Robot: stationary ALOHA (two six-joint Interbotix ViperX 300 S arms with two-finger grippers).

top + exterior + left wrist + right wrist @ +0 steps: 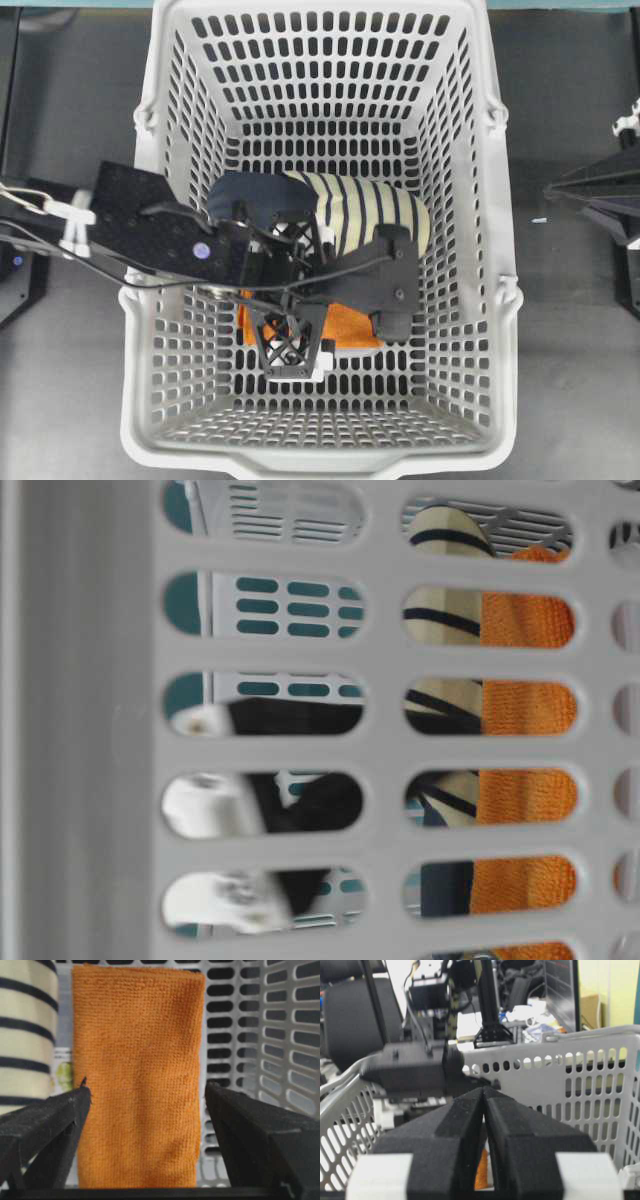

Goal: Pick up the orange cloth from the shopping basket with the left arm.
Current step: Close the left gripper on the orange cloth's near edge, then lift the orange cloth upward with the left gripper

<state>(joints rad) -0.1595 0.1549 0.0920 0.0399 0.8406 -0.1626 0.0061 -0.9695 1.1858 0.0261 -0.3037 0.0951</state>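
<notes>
The orange cloth [137, 1075] lies flat on the slotted floor of the grey shopping basket [506, 330]. My left arm reaches in from the left, and its gripper [146, 1091] stands open over the cloth. One black finger [60, 1120] is beside each long edge, neither visibly touching it. From overhead the left gripper [340, 330] covers most of the orange cloth [352, 326]. Through the basket wall at table level the orange cloth [525, 710] shows beside the slipper. My right gripper [483, 1091] is shut on nothing, outside the basket.
A navy-and-cream striped slipper [350, 212] lies right next to the cloth, on its far side [25, 1035]. Basket walls [290, 1035] rise close on the other side. The right arm's base [605, 200] sits at the table's right edge.
</notes>
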